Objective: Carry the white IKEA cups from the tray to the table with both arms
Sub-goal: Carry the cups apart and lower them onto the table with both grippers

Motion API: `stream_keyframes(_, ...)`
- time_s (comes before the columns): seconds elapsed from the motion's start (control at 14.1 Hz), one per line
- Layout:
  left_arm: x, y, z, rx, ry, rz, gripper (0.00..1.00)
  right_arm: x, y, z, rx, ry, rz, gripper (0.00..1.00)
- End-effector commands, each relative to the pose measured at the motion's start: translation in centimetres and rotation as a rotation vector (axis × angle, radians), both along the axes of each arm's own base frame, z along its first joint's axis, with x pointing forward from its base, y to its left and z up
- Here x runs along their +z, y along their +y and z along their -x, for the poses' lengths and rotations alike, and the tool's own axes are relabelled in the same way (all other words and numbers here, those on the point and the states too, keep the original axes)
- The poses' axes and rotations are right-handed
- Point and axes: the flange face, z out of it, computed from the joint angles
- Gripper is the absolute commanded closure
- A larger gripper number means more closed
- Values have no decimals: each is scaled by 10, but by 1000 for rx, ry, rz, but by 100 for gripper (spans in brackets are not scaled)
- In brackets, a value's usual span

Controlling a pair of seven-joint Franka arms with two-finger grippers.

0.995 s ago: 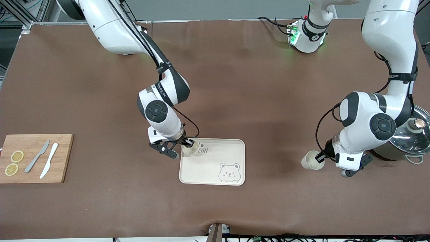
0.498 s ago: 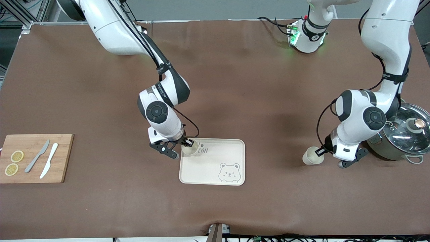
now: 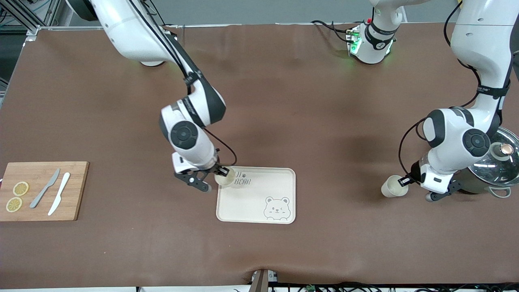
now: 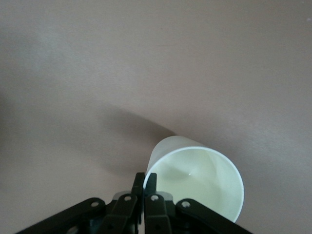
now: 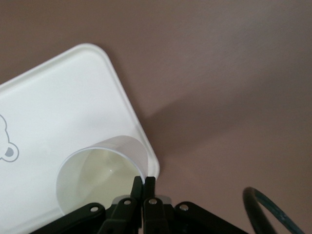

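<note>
Since a second ago my left tool [image 3: 405, 181] has carried its cup [image 3: 391, 186] toward the pot [image 3: 492, 164] (three o'clock), clamped on the rim, while my right tool [image 3: 219, 172] pinches the other cup [image 3: 224, 177] over the tray's [image 3: 259, 202] eleven-o'clock corner above the worktop [image 3: 308, 113].

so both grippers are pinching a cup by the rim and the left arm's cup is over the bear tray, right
Not quite. The left gripper holds its cup over bare table beside the lidded pot, as the front view shows. The right gripper's cup is the one over the bear tray. Both do pinch the rims.
</note>
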Motion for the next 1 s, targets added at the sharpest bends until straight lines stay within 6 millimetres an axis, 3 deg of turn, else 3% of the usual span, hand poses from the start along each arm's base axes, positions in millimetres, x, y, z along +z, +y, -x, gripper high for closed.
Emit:
stream_keyframes(0.0,6,-5,3,-23,-8,-14,55,65,-63,8,104,56,10,100)
stream_keyframes(0.07,8,-2,3,-20,-11,-15,16,71,-90,10,98,58,9,100)
stream_keyframes(0.14,11,-3,2,-12,-17,-13,0,72,-108,14,106,66,9,100)
stream_keyframes(0.21,17,-5,2,4,-24,-6,0,66,-119,18,144,82,14,100)
stream_keyframes(0.43,47,-5,1,6,-63,-13,0,47,-183,29,205,84,2,100)
stream_keyframes(0.57,72,-6,3,-3,-56,-19,0,28,-248,30,263,71,-10,100)
stream_keyframes(0.71,106,-7,7,-13,-60,-29,0,13,-297,38,333,89,-26,100)
stream_keyframes(0.92,154,-6,15,-25,-28,-45,0,-9,-341,61,381,65,-32,100)
